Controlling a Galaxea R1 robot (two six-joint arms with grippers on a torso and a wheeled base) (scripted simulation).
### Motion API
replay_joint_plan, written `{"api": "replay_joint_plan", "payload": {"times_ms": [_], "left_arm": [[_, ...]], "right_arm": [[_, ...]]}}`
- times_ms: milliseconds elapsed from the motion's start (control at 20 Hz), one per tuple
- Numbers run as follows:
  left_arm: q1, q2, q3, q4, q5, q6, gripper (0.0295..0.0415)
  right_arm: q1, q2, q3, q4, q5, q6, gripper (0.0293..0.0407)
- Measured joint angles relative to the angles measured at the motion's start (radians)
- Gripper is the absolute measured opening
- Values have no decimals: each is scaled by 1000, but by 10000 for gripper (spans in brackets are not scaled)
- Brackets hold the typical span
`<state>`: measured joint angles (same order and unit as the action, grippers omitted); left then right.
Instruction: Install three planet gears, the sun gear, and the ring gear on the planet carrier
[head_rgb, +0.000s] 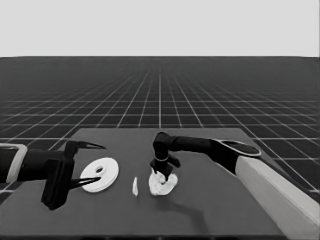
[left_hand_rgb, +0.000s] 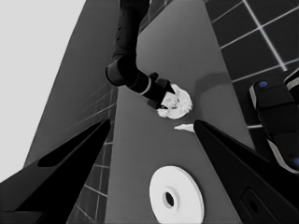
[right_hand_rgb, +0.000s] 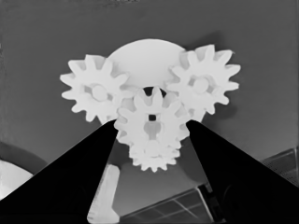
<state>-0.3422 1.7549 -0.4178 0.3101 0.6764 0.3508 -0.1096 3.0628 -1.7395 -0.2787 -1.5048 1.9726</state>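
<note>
Dark table on gridded floor; right gripper clasping a gear over the smaller round part; left gripper wide, parked.

Dim, even light — soft shadows

On the bench you find the larger round part toward the left end, under the waiting left gripper. The thin white piece lies between it and the smaller round part, apart from both. The smaller round part sits near the bench middle with the right gripper directly over it. Three gears rest on it and the gripper holds a fourth: one at one side, one at the opposite side, the held one over the central hole and one just beside that.
</note>
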Motion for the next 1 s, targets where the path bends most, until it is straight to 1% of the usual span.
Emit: {"api": "replay_joint_plan", "payload": {"times_ms": [1000], "left_arm": [[0, 0, 0, 0, 0, 0, 385]], "right_arm": [[0, 0, 0, 0, 0, 209, 309]]}}
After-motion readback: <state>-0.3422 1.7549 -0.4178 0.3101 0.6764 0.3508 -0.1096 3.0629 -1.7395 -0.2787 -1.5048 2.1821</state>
